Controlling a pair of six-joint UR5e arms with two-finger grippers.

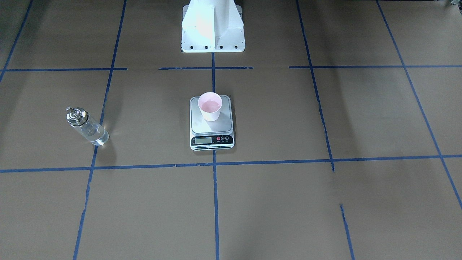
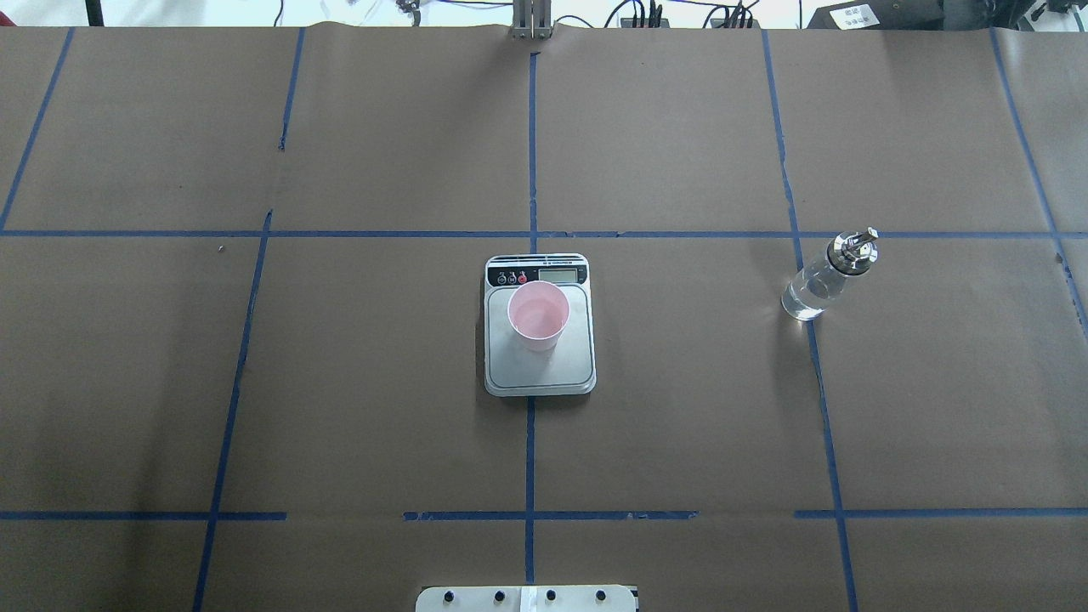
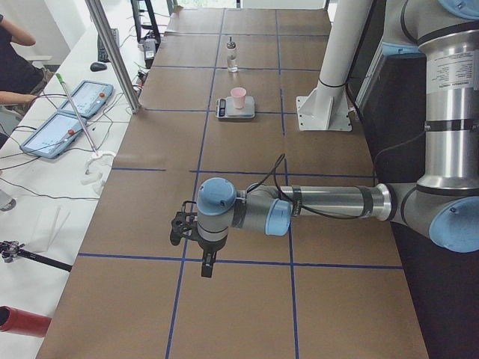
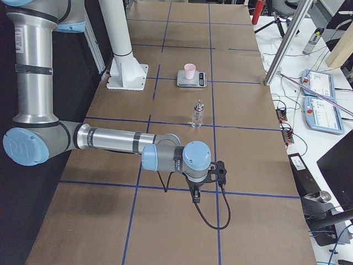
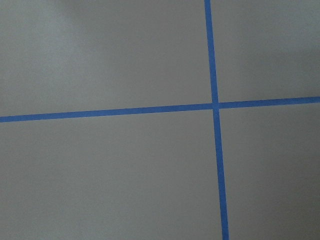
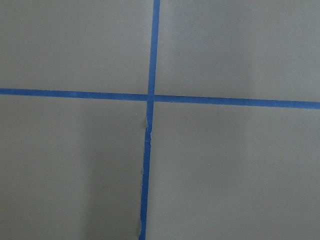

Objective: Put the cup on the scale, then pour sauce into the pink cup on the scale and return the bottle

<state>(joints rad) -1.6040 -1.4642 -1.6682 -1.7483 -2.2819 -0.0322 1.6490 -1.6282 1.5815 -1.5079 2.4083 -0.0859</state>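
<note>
The pink cup (image 1: 209, 105) (image 2: 538, 315) stands upright on the rear half of the scale's steel platform (image 1: 212, 126) (image 2: 544, 370) at the table's centre. Upright on the brown paper, well off to the robot's right, is the clear glass bottle (image 1: 87, 126) (image 2: 824, 276) with its metal spout top; nothing touches it. My left gripper (image 3: 206, 268) hangs over the table's left end, far from the scale, and my right gripper (image 4: 196, 197) over the right end, farther out than the bottle (image 4: 197, 113). They show only in the side views, so I cannot tell whether either is open or shut.
The white robot pedestal (image 1: 212, 27) stands behind the scale. Blue tape lines grid the brown table cover. Two tablets (image 3: 71, 112), cables and a slanted metal post (image 3: 112, 52) sit on the operators' bench, where a person's arm (image 3: 15, 97) rests.
</note>
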